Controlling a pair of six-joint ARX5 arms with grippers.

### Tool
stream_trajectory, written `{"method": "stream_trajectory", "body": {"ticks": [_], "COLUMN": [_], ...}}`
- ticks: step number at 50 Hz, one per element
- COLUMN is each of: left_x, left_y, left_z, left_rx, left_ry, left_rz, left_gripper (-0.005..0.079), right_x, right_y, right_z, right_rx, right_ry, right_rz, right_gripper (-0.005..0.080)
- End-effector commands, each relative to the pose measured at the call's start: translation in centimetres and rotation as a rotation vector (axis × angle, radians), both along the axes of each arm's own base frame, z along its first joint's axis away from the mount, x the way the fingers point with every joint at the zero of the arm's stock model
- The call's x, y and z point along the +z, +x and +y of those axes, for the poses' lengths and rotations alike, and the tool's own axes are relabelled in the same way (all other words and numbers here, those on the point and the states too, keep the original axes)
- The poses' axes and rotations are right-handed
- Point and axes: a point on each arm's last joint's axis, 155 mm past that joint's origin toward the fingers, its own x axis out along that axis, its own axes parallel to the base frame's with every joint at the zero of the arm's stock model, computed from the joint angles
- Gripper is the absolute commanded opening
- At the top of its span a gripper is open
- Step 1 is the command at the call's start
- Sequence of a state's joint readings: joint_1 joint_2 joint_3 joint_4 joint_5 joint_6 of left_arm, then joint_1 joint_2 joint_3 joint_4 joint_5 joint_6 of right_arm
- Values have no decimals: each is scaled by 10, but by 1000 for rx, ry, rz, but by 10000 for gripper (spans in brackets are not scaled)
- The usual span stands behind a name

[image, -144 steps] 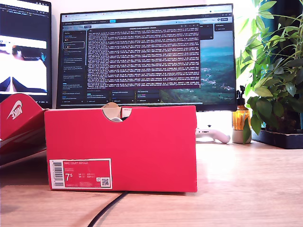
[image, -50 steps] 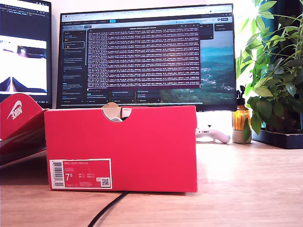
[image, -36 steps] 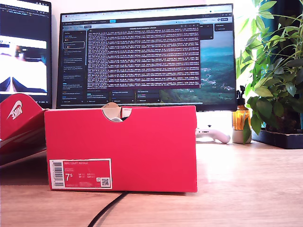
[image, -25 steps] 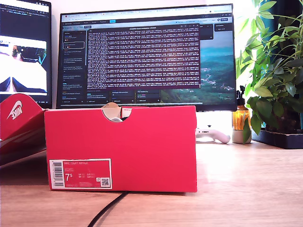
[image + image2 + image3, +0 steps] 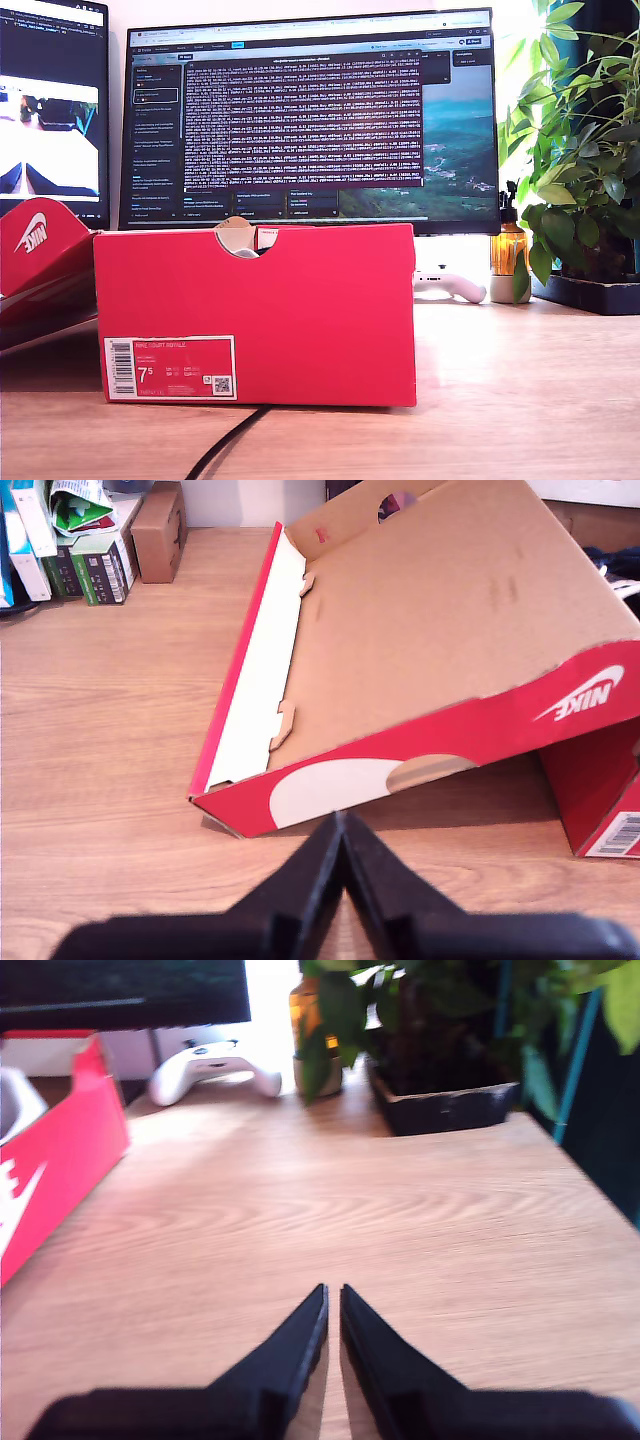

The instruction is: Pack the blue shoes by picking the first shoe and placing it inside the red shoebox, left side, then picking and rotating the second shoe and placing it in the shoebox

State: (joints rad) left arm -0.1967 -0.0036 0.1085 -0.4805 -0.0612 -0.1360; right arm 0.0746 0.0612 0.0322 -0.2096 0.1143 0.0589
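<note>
The light wooden desk [image 5: 520, 400] fills all three views, and on it the large red cardboard shoebox [image 5: 300, 300] with the white "7.5" size label stands square to the exterior camera, its half-round notch at the top edge, a wide dark monitor [image 5: 310, 115] full of text behind it. That view shows neither of my arms. The red lid with the white swoosh [image 5: 35, 250] is only a sliver at the exterior view's left, propped on a slant; my first wrist view shows it whole [image 5: 430, 650], brown inside up, one long edge on the desk and the other raised, with a corner of the shoebox [image 5: 610, 820] just beside it. A leafy green potted plant [image 5: 580, 150] stands at the exterior view's right; my second wrist view shows its dark tray [image 5: 450, 1100] and the white game controller [image 5: 210, 1065] near it, plus the shoebox's red side wall [image 5: 60, 1160]. My first gripper [image 5: 342, 825] hangs over bare desk short of the lid, fingers pressed together on nothing. My second gripper [image 5: 333, 1295] hangs over bare desk too, fingers nearly touching, a thin gap between the tips. Of the navy suede sneakers, only a dark patch with a white stripe [image 5: 622, 572] peeks past the lid's far edge in the first wrist view; I cannot make out more.
</note>
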Motion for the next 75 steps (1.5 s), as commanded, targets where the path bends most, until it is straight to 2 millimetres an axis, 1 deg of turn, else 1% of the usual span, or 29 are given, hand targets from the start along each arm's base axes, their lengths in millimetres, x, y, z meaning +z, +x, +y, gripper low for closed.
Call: {"method": "stream_trajectory", "body": {"ticks": [1, 29, 44, 50, 56, 63, 69, 75], "left_x": [-7, -7, -8, -6, -1, -5, 0, 0], "left_y": [0, 0, 2, 3, 10, 13, 18, 18], "left_z": [-1, 0, 26, 33, 33, 32, 38, 43], "left_rx": [-2, 2, 112, 137, 143, 138, 158, 178], "left_ry": [-4, -4, 6, 29, 23, 16, 28, 24], "left_rz": [9, 9, 11, 1, -52, -59, -106, -108], "left_gripper": [-16, -16, -17, -16, -17, -16, -16, -16], "right_x": [-5, -5, -4, -4, -4, -4, -4, -4], "right_y": [1, 1, 1, 1, 1, 1, 1, 1], "right_z": [-1, -2, -2, -2, -2, -2, -2, -2], "right_rx": [-8, -9, -9, -9, -9, -9, -9, -9], "right_ry": [11, 12, 12, 12, 12, 12, 12, 12], "right_rz": [3, 0, -1, -1, -1, -2, -2, -2], "right_gripper": [-8, -7, -8, -7, -7, -8, -7, -7]}}
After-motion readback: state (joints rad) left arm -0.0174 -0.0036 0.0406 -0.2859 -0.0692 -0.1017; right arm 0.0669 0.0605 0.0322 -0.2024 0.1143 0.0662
